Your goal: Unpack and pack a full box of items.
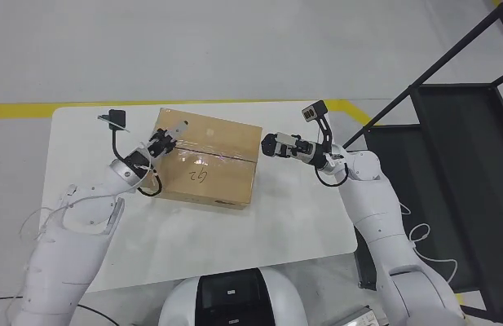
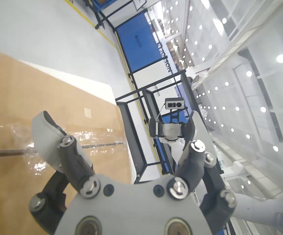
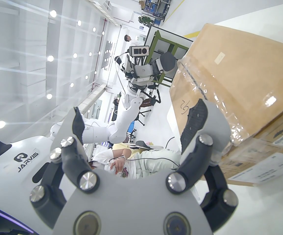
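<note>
A closed cardboard box [image 1: 209, 159] stands in the middle of the white table [image 1: 300, 220]. Clear tape [image 1: 214, 151] runs along its top seam, and a handwritten mark sits on the lid. My left gripper [image 1: 171, 137] is open at the box's left end, with one finger [image 2: 48, 128] over the taped seam [image 2: 82, 138]. My right gripper [image 1: 270, 145] is open just off the box's right end, level with the seam. In the right wrist view, one pad [image 3: 195, 121] is close to the taped corner of the box [image 3: 241, 74]. Nothing is held by either.
A dark metal rack [image 1: 455, 163] stands close beside the table on the right. A yellow floor line [image 1: 39, 108] runs behind the table. Bare tabletop lies in front of the box and to its right.
</note>
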